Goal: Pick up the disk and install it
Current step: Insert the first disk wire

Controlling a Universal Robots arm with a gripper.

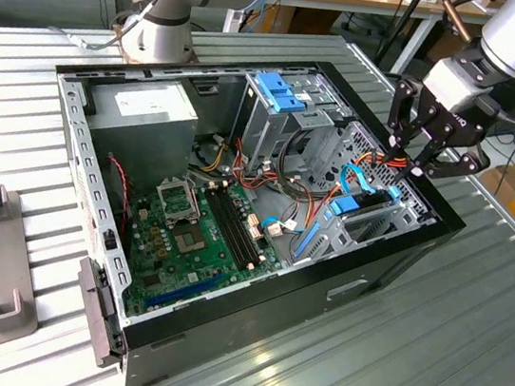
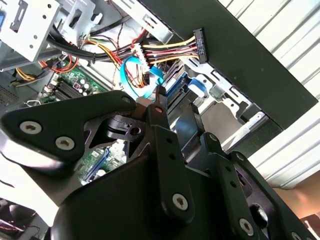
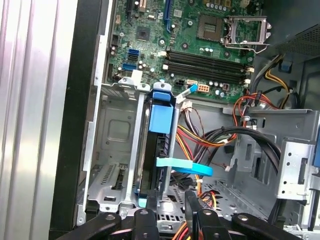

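Blue-railed disk (image 3: 161,120) sits upright in the metal drive cage (image 3: 112,150) inside the computer case (image 1: 392,260). The gripper (image 1: 414,157) hovers above it, fingers apart, holding nothing.

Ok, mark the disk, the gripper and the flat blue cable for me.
disk (image 3: 163,119): first wrist view, on its blue end tab in the drive cage.
gripper (image 1: 414,156): exterior view, between its fingertips.
flat blue cable (image 3: 184,166): first wrist view, mid-strip.

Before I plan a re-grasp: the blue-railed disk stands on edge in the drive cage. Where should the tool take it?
Probably by the blue end tab at the disk edge facing the case's open side, coming straight down from above. The silver cage walls flank its broad faces closely, so only that exposed edge looks reachable.
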